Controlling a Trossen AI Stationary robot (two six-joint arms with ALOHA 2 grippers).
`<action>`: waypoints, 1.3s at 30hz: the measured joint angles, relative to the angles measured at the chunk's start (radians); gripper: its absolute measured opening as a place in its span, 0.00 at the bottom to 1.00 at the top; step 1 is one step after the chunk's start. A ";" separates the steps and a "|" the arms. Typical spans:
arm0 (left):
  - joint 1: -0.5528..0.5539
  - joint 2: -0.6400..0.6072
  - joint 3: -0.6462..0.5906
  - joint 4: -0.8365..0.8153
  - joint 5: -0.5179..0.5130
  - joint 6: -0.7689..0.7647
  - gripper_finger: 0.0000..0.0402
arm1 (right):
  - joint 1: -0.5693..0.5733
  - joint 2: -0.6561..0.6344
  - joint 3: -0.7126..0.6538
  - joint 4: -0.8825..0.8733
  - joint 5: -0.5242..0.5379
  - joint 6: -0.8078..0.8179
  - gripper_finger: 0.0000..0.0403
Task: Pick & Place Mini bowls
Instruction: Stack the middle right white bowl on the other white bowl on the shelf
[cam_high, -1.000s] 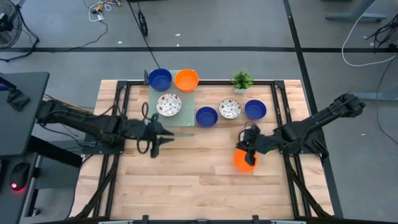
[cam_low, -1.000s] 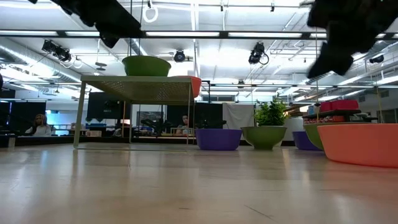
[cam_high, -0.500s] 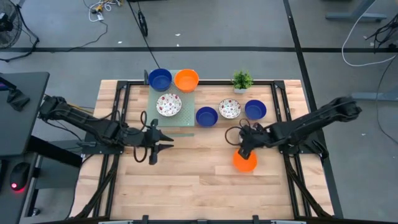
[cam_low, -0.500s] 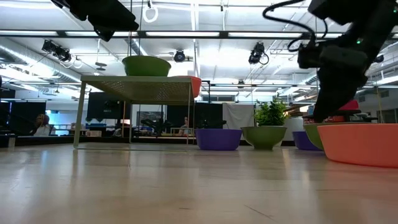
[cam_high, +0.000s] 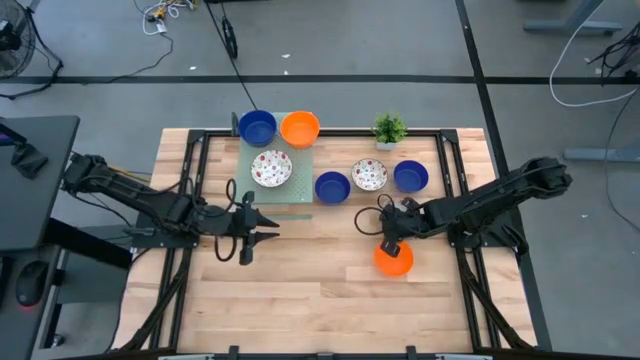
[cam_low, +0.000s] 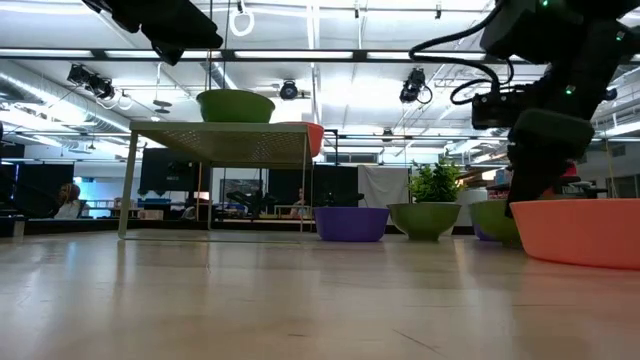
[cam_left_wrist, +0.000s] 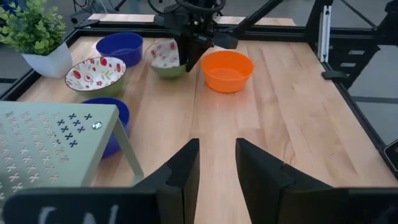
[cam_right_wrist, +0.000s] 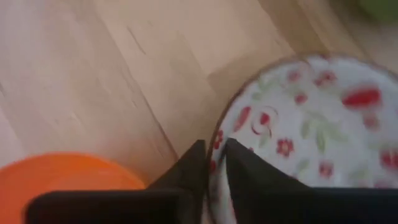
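No readable text, no labels, no brand marks, no numbers, no signs in any view, pale blurred marks on left wrist mount illegible

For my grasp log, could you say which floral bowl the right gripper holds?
The tilted floral bowl beside the orange bowl; the right gripper's jaws pinch its rim.

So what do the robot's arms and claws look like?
Both arms are dark, almost black, and jointed. The left gripper ends in two flat, dark, blade-like fingers. The right gripper is black too, with a black cable looping beside it. I can see pale, blurred markings on the left one's mount.
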 joint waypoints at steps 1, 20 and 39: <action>0.001 0.005 0.000 0.006 0.000 0.014 0.27 | 0.002 -0.002 0.000 0.008 0.000 -0.027 0.10; 0.044 0.429 0.002 0.556 0.134 0.402 0.28 | 0.124 0.075 0.174 0.417 -0.211 -0.745 0.02; 0.120 0.680 0.147 0.453 0.381 0.418 0.52 | 0.120 0.308 0.326 0.442 -0.236 -0.898 0.02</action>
